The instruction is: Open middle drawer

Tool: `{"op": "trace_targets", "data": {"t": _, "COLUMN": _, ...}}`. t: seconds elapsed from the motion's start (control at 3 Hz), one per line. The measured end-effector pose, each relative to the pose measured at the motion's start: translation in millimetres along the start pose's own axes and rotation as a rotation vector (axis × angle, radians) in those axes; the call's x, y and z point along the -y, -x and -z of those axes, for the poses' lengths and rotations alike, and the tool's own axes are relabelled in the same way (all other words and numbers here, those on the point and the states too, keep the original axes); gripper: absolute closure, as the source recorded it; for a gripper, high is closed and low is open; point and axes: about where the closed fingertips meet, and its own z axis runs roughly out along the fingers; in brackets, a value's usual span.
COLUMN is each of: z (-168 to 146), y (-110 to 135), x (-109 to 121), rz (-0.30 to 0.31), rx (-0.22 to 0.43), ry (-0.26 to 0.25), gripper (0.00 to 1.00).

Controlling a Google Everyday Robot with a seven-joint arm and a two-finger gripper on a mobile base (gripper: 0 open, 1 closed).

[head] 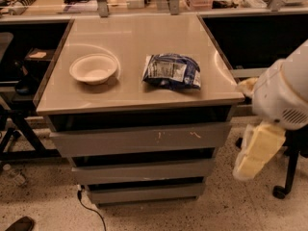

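- A speckled floor (231,211) is seen nearest, with a black cable (89,211) trailing across it below the cabinet.
- The gripper (254,153) is seen at the right edge, hanging pale and yellowish below a rounded white arm housing (288,95). It is held beside the cabinet's right side, apart from every drawer front. Its fingers are apart.
- The bottom drawer (144,193), the narrowest grey front, is set lowest.
- The middle drawer (144,170) is found just above it, beneath the top drawer. Its front is a wide, shallow, flat grey panel with a smooth matte face, and a dark gap is seen above it.
- The top drawer (139,138), taller and wider, is marked with pale scratches right of centre.
- The cabinet top (139,37) is a smooth, glossy beige slab.
- A round, shallow, off-white bowl (94,69) is placed on its left part.
- A crumpled, shiny blue-and-white bag (172,71) is laid near the bowl, to its right.
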Motion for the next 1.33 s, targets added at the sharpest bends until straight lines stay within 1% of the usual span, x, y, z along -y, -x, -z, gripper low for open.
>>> {"op": "trace_targets", "data": {"t": 0.33, "z": -46.4, "y": -2.4, "x": -40.2, "rz": -0.010, "rx": 0.022, "ry": 0.086, "gripper": 0.00}}
{"op": "trace_targets", "data": {"t": 0.67, "z": -57.3, "y": -7.9, "x": -50.1, "rz": -0.016, "rx": 0.011, "ry": 0.113, "gripper": 0.00}}
{"op": "trace_targets", "data": {"t": 1.0, "z": -57.1, "y": -7.5, "x": -49.9, "rz": -0.016, "rx": 0.012, "ry": 0.113, "gripper": 0.00}}
{"op": "trace_targets", "data": {"t": 1.33, "z": -70.8, "y": -7.0, "x": -59.7, "rz": -0.019, "rx": 0.040, "ry": 0.158, "gripper": 0.00}}
